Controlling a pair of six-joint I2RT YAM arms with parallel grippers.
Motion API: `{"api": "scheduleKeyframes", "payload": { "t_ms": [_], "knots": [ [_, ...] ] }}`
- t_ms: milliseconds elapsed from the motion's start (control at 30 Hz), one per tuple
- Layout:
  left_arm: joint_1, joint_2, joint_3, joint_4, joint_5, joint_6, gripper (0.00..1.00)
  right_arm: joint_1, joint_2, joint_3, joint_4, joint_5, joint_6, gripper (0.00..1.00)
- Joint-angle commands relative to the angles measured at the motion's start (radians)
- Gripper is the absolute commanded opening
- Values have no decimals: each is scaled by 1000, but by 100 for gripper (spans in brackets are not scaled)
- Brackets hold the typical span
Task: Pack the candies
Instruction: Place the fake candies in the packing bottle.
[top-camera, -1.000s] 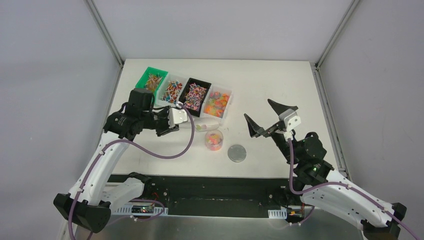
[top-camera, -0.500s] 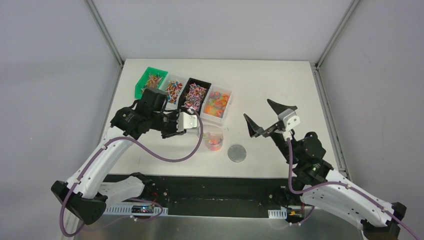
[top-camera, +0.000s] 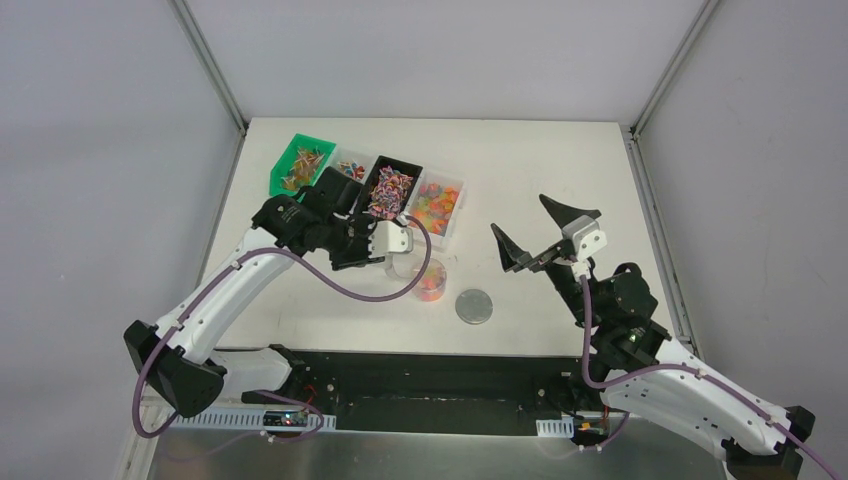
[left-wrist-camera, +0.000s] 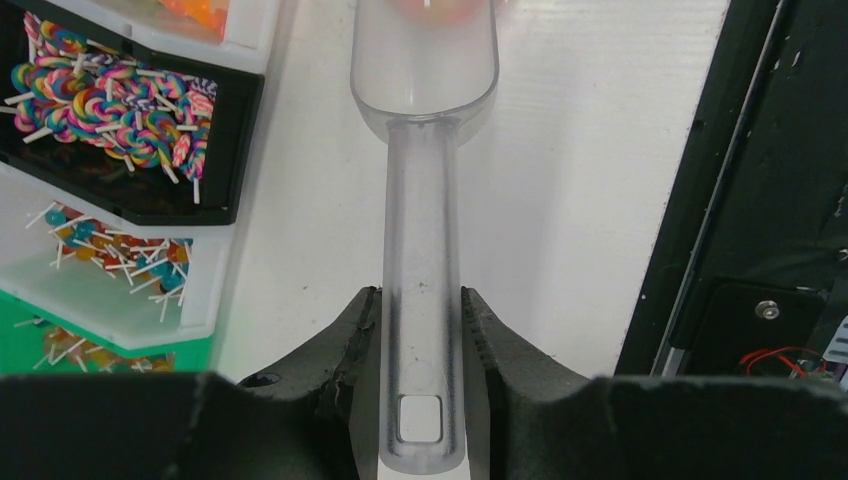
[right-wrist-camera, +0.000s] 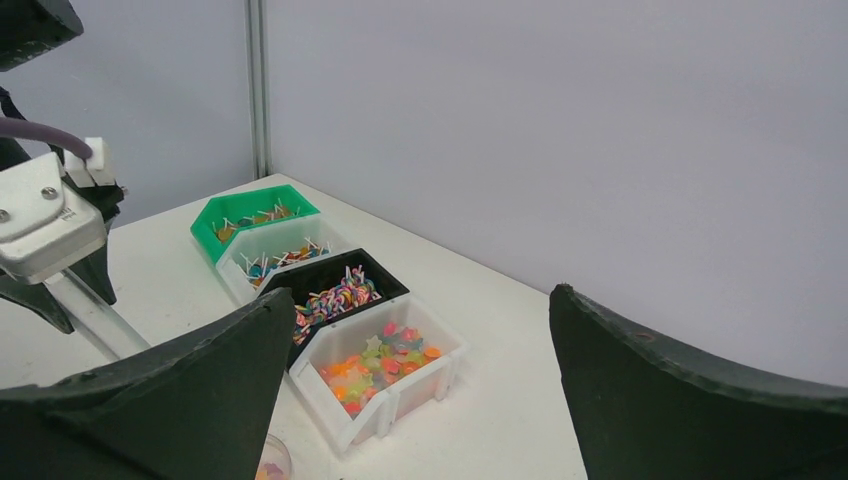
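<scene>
Clamping my left claw (left-wrist-camera: 420, 318) tight on the handle of a clear scoop (left-wrist-camera: 424, 150), I am holding its bowl at the small cup (top-camera: 444, 273). The candies (top-camera: 437, 206) are lying in the four bins (top-camera: 283, 171) and in that cup. My right claw (top-camera: 545, 237) is hanging wide open, empty, above the table (top-camera: 520, 160).

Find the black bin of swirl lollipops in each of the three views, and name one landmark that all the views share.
Top external: black bin in the upper middle, third from the left in the row of bins.
Left wrist: upper left corner, cut off by the picture's edge.
Right wrist: left of centre, third in the row counting from the far end.
Shared landmark: the green bin at the end of the same row.
</scene>
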Motion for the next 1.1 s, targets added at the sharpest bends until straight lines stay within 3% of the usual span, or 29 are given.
{"api": "scheduleKeyframes", "payload": {
  "t_ms": [0, 400, 667, 800, 933, 1067],
  "knots": [
    [-17, 26, 58, -33, -97, -10, 0, 4, -1, 42, 14, 13, -13, 100],
    [-21, 100, 163, -42, -201, -114, 0, 5, 32, 42, 35, 2, -7, 100],
    [-21, 86, 175, 130, -252, -284, 0, 4, 23, 29, 29, -7, 11, 100],
    [-12, 102, 226, 184, -366, -384, 0, 4, 17, 26, 28, -10, 15, 100],
    [76, 133, 281, 193, -433, -440, 0, 4, 18, 24, 25, -25, 33, 100],
    [215, 153, 307, 189, -372, -490, 0, 4, 11, 8, 21, -36, 50, 100]
  ]
}}
